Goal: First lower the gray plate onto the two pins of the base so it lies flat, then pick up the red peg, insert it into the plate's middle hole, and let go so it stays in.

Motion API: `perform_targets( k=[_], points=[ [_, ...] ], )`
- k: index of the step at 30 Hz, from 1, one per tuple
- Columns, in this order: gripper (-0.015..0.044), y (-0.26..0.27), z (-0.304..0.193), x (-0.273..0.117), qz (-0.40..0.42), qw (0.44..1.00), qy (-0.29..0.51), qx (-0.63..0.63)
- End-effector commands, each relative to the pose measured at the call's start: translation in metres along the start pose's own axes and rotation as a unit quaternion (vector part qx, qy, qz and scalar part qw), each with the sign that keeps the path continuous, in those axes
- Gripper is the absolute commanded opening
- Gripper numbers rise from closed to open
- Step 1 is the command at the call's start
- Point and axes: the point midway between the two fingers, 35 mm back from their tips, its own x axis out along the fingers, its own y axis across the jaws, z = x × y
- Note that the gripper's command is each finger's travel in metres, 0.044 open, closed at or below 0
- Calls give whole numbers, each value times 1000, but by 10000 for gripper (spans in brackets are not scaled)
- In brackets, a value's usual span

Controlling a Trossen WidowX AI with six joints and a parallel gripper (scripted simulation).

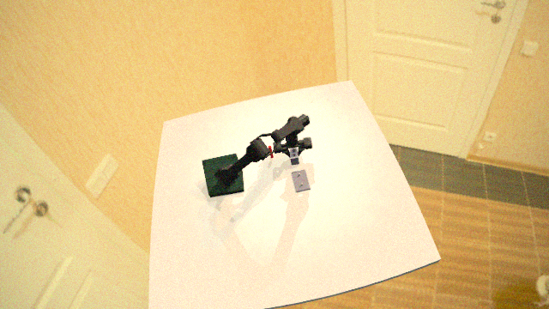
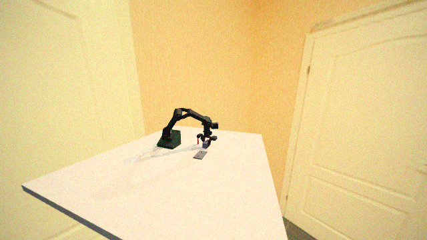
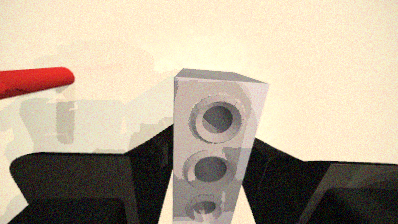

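Observation:
The gray plate (image 1: pixel 294 161) (image 2: pixel 205 145) (image 3: pixel 189 90) is a thick block with three round holes facing up in the wrist view. My gripper (image 1: pixel 293 150) (image 2: pixel 206 142) (image 3: pixel 203 128) is shut on it, with one black finger against each long side. Whether its underside touches the table is too small to tell. The flat gray base (image 1: pixel 304 179) (image 2: pixel 198 157) lies on the table beside the held plate, with two small pins pointing up. The red peg (image 1: pixel 270 152) (image 2: pixel 198 141) (image 3: pixel 35 80) stands upright near the gripper, on the side toward the arm's mount.
The arm's dark green mounting block (image 1: pixel 236 165) (image 2: pixel 177 137) is at the left on the white table (image 1: pixel 257 253) (image 2: pixel 187 197). The peg is close beside one side of the gripper. Shadows of the arm fall across the table around the base.

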Motion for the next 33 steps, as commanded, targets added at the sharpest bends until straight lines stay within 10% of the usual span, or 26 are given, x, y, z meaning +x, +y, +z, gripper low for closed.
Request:
perform_targets(
  k=[1, 33],
  points=[
    [0, -1, 3, -12, -1, 1000, -4, 1],
    [0, 6, 8, -112, 0, 1000, -6, 0]
  ],
)
